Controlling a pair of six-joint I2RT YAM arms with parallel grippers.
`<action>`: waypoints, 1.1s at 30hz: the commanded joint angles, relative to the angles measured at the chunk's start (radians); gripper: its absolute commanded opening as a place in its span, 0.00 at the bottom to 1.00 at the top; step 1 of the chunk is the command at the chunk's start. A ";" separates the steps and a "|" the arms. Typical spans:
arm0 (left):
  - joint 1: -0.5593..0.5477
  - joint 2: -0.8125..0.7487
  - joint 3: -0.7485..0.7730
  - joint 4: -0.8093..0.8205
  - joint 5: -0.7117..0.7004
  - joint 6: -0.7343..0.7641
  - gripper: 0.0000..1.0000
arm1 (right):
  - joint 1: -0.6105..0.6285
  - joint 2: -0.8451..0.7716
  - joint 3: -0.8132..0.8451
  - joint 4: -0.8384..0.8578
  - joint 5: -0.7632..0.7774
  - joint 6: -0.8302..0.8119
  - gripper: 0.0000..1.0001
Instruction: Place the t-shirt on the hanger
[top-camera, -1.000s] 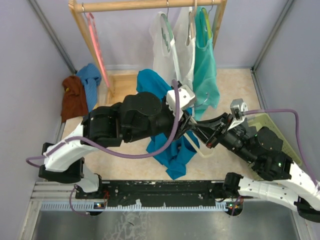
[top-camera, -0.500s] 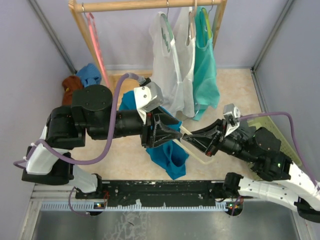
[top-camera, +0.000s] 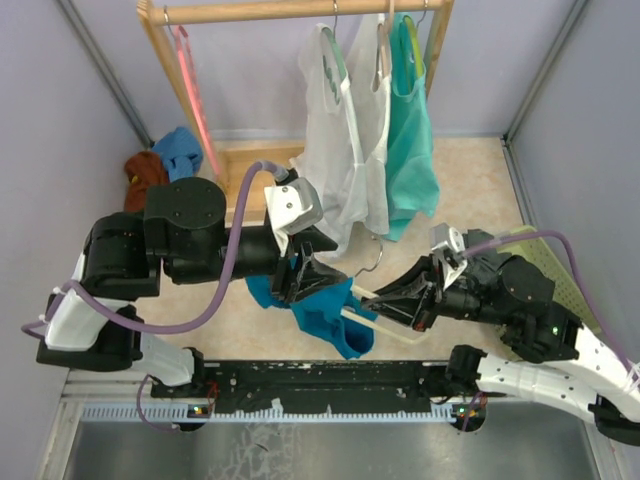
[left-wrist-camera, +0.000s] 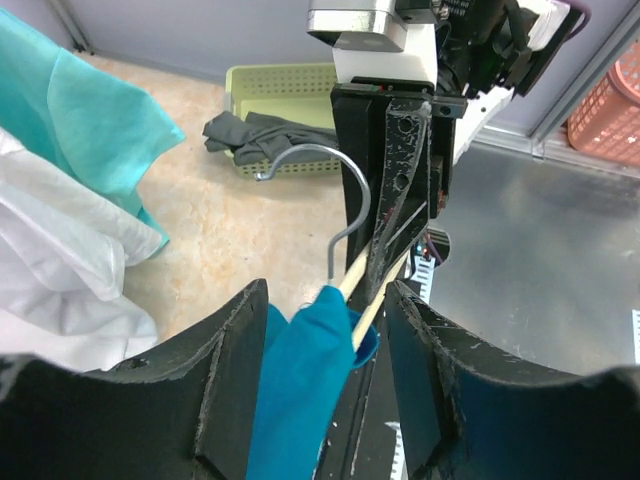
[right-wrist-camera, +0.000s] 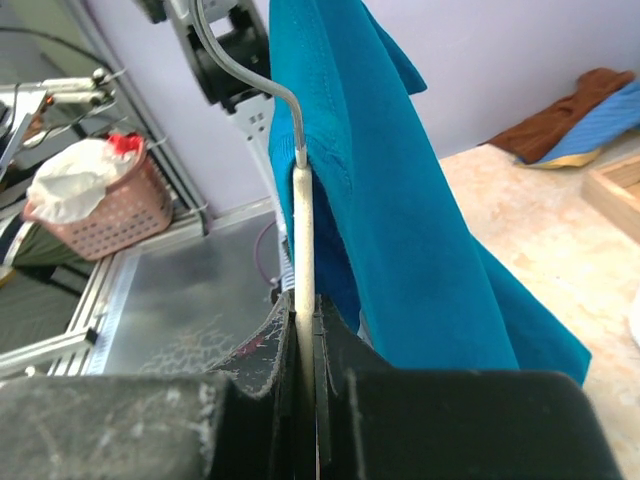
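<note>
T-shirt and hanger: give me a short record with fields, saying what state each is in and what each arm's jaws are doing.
t-shirt: teal-blue, bunched, draped over the hanger beside its hook
hanger: cream with a wire hook, held up off the table
right jaws: shut on the hanger's cream bar
left jaws: apart, with t-shirt cloth between them
task status: t-shirt not yet spread across the hanger

At 6 o'clock the right gripper (right-wrist-camera: 307, 325) pinches the cream hanger (right-wrist-camera: 303, 240). The teal t-shirt (right-wrist-camera: 400, 230) drapes off it toward 4 o'clock.
</note>
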 joint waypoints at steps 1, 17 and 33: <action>-0.004 -0.029 -0.050 -0.031 0.008 0.001 0.57 | 0.004 0.025 0.035 0.022 -0.149 -0.020 0.00; -0.004 -0.090 -0.290 -0.067 0.265 -0.122 0.54 | 0.004 0.048 0.055 -0.116 -0.237 -0.065 0.00; -0.004 -0.077 -0.369 -0.065 0.239 -0.111 0.51 | 0.004 0.046 0.062 -0.080 -0.263 -0.061 0.00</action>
